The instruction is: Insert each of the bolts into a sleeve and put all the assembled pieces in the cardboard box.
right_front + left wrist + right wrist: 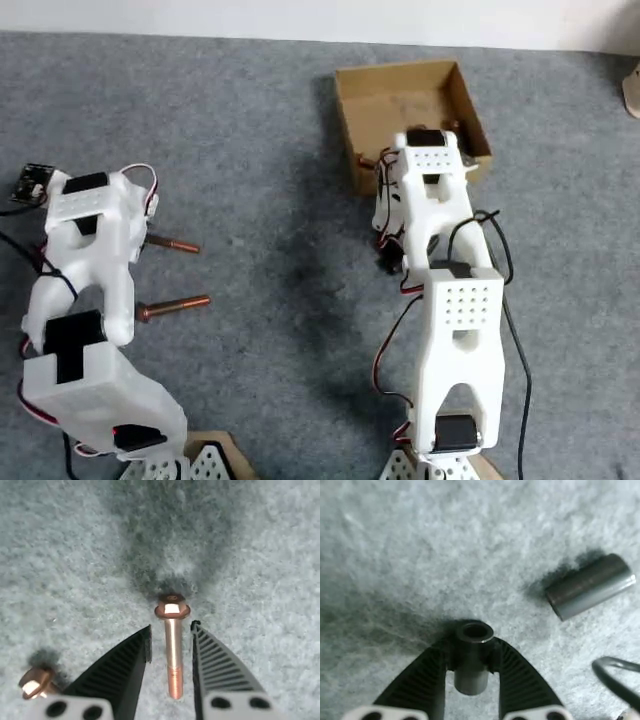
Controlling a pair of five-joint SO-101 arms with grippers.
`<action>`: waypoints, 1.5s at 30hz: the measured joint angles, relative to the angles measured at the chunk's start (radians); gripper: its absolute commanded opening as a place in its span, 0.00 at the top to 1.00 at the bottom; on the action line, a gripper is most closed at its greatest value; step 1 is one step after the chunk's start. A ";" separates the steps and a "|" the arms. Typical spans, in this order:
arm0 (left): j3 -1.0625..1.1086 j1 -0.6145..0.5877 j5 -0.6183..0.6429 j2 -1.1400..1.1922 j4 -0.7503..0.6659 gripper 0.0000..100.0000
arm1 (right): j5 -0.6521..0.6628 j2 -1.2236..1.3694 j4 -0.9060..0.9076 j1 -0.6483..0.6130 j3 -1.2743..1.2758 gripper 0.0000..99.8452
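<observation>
Bare carpet point(290, 300) lies wide open between the arms. The right arm point(455, 330) crosses the near wall of the cardboard box point(345, 120); its other walls stand free. The left gripper point(171, 628) straddles one bolt point(173, 665), with a second bolt point(35, 682) just outside one finger. Beside the right gripper point(471, 650), closed on an upright sleeve point(470, 680), a loose sleeve point(590, 586) lies apart; a cable point(597, 669) seems close.

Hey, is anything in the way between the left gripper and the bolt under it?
Nothing visible. The bolt lies on the carpet in the gap between the open fingers of the left gripper, touching neither. A second bolt lies outside the fingers, off to the side.
</observation>
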 measured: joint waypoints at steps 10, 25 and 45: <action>0.077 0.000 -0.009 0.000 -0.094 0.87 | 0.000 0.000 0.000 0.000 0.000 1.00; -0.097 0.002 -0.011 0.175 0.035 0.88 | 0.058 -0.055 0.006 0.000 0.003 1.00; -0.172 0.083 -0.292 0.207 0.074 0.99 | 0.546 -0.334 0.008 -0.069 0.035 1.00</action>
